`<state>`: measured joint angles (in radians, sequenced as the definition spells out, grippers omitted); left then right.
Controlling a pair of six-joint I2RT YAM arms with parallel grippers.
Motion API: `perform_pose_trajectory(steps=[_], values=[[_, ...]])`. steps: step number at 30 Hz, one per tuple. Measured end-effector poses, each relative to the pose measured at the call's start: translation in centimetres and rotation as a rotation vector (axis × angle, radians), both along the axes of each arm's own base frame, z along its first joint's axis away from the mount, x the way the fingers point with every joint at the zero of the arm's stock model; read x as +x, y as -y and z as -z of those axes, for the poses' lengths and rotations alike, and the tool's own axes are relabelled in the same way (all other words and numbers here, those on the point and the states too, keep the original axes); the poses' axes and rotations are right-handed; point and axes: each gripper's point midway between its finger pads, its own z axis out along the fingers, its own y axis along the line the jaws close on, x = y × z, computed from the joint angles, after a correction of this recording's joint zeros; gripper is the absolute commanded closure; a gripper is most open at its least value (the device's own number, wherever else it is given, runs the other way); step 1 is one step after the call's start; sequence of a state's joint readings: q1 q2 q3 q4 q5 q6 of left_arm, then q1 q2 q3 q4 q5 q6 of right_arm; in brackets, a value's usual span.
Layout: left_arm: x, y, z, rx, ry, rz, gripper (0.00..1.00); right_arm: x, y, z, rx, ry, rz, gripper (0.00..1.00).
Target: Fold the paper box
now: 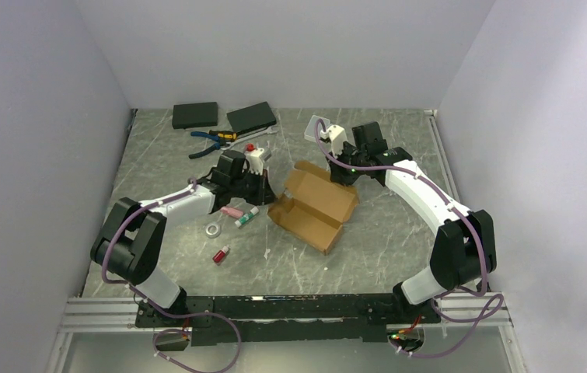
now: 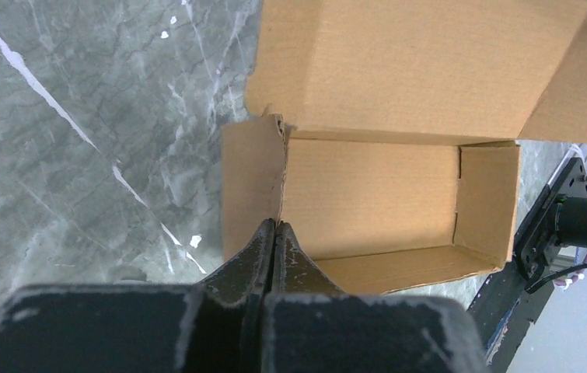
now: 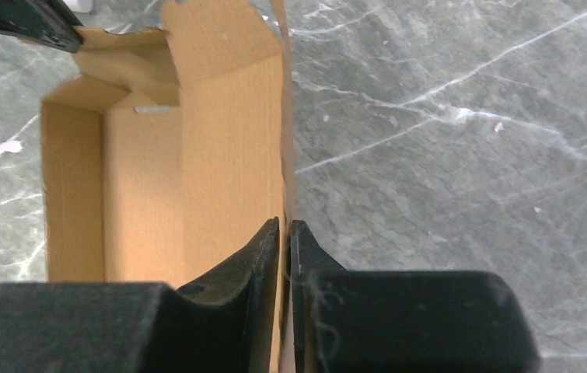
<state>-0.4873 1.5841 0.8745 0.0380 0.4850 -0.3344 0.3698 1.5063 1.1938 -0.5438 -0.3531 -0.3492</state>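
The paper box (image 1: 313, 206) is brown cardboard, partly formed into an open tray with its lid flap raised, at the table's middle. My left gripper (image 1: 267, 190) is at its left end. In the left wrist view the gripper (image 2: 276, 227) is shut on the thin upright end wall of the box (image 2: 383, 194). My right gripper (image 1: 344, 175) is at the box's far right side. In the right wrist view the gripper (image 3: 284, 227) is at the raised lid flap's edge, with cardboard showing between the fingers and the box's inside (image 3: 197, 171) to the left.
Two flat black boxes (image 1: 195, 115) (image 1: 251, 116) lie at the back, with pliers (image 1: 212, 140) in front of them. A translucent white case (image 1: 317, 126) is at the back right. A pink item (image 1: 232, 211), a tape ring (image 1: 213, 229) and a red bottle (image 1: 221, 254) lie left of the box.
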Motion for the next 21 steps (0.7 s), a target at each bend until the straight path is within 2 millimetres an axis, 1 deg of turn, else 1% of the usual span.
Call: perform_pose_trajectory(steps=[5, 11, 14, 16, 18, 21], values=[[-0.2, 0.2, -0.1, -0.008, -0.003, 0.011, 1.0, -0.5, -0.8, -0.2, 0.031, -0.013, -0.039, 0.66], [-0.5, 0.5, 0.0, -0.007, -0.006, 0.022, 1.0, -1.0, -1.3, -0.3, 0.051, -0.02, -0.071, 0.55], [-0.6, 0.6, 0.0, -0.005, -0.006, 0.025, 1.0, -1.1, -1.3, -0.7, 0.053, -0.013, -0.082, 0.46], [-0.7, 0.7, 0.0, -0.001, -0.006, 0.026, 1.0, -1.3, -1.3, -1.2, 0.053, 0.001, -0.094, 0.42], [-0.9, 0.7, 0.1, 0.003, -0.008, 0.027, 1.0, -1.3, -1.3, -2.2, 0.052, 0.03, -0.115, 0.35], [-0.9, 0.7, 0.3, 0.012, -0.011, 0.024, 1.0, -1.3, -1.6, -4.4, 0.059, 0.109, -0.185, 0.24]])
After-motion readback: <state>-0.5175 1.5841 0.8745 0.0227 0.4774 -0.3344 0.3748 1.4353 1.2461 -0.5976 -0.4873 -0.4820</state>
